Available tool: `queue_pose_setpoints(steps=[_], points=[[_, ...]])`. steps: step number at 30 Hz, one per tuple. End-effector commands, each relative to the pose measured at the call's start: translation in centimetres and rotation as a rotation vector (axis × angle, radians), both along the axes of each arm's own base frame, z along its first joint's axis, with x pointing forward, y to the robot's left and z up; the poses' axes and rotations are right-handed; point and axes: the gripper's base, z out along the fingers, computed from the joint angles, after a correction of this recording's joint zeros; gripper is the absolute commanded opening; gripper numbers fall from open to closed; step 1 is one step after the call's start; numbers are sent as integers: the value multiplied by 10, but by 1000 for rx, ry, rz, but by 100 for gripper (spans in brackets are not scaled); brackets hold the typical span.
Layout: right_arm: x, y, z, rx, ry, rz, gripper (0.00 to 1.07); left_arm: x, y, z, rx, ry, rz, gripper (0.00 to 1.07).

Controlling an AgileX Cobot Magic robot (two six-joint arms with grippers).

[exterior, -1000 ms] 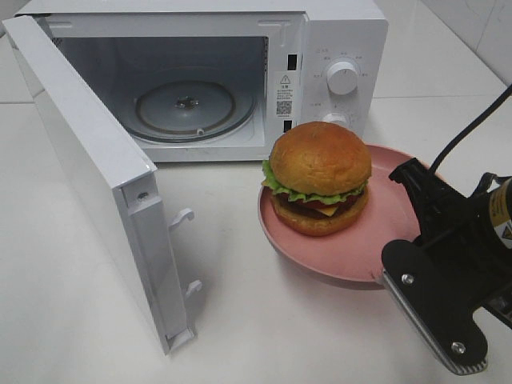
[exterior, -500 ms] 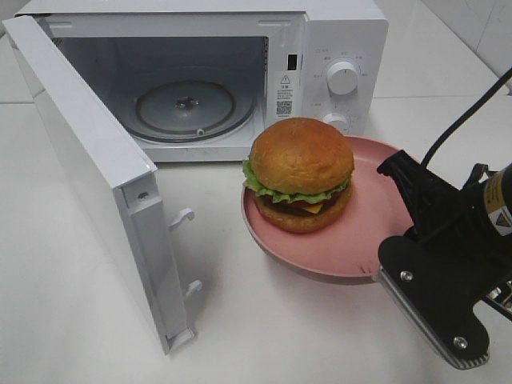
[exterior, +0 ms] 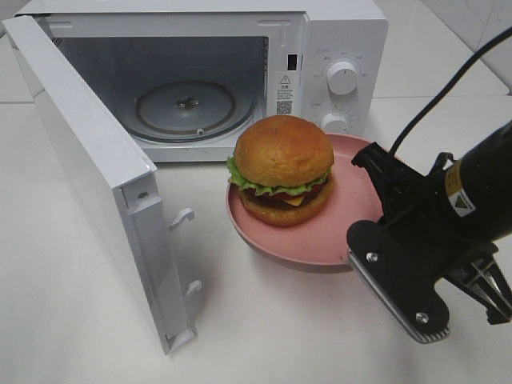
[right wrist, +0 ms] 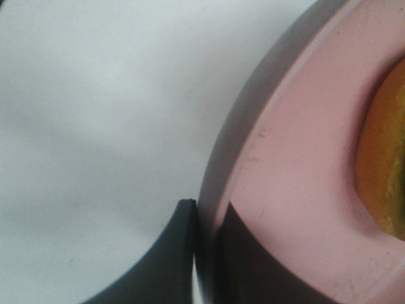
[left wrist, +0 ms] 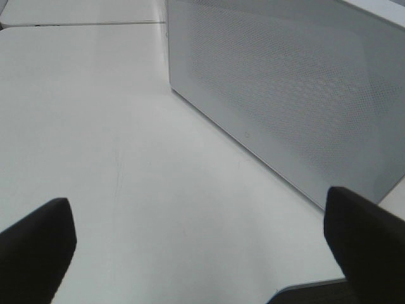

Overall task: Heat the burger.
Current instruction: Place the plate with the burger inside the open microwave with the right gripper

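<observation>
the burger sits on the plate; the plate is before the microwave, right of its open door; the microwave stands on the bench, a turntable inside it

- The burger, just beyond the right pincer, shows a golden-brown bun, green lettuce, a dark patty, a touch of red and a yellow cheese edge.
- The plate at that pincer's tips is plain pink.
- The right pincer is black, with a silvery ribbed strip along one finger.
- The label on the arm behind it is yellow, and the cable is black.
- The microwave farther ahead is white with a grey cavity and white knobs.
- Its sticker is white with dark print.
- The door ahead of the left pincer is grey with a fine dotted mesh.
- The left pincer is black.
- The tabletop is white with faint grey seams.
</observation>
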Motion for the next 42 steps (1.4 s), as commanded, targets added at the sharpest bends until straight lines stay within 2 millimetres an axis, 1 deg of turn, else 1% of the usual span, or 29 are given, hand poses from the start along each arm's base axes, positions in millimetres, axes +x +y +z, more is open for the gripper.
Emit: queue_pose_setpoints(steps=[1, 4, 8, 10, 15, 21, 26, 27, 31, 32, 33, 38, 40, 42], points=[[13, 10, 8, 51, -60, 15, 0, -2, 0, 1, -2, -29, 1, 100], [22, 18, 8, 46, -54, 13, 0, -2, 0, 1, -2, -29, 1, 100], [28, 23, 8, 28, -39, 9, 0, -2, 0, 1, -2, -29, 1, 100], [34, 28, 11, 21, -34, 10, 0, -2, 0, 1, -2, -29, 1, 100], [43, 37, 14, 40, -28, 0, 0, -2, 0, 1, -2, -29, 1, 100], [52, 45, 14, 25, -9, 3, 0, -2, 0, 1, -2, -29, 1, 100], [60, 57, 14, 48, 13, 24, 0, -2, 0, 1, -2, -29, 1, 100], [60, 57, 14, 48, 13, 24, 0, -2, 0, 1, -2, -29, 1, 100], [72, 67, 15, 53, 9, 30, 0, -2, 0, 1, -2, -29, 1, 100], [72, 67, 15, 53, 9, 30, 0, -2, 0, 1, -2, -29, 1, 100], [76, 70, 17, 55, -2, 33, 0, -2, 0, 1, -2, -29, 1, 100], [85, 78, 19, 61, -13, 39, 0, -2, 0, 1, -2, -29, 1, 100], [93, 85, 19, 60, -14, 40, 0, -2, 0, 1, -2, -29, 1, 100], [95, 86, 19, 59, -14, 40, 0, -2, 0, 1, -2, -29, 1, 100]])
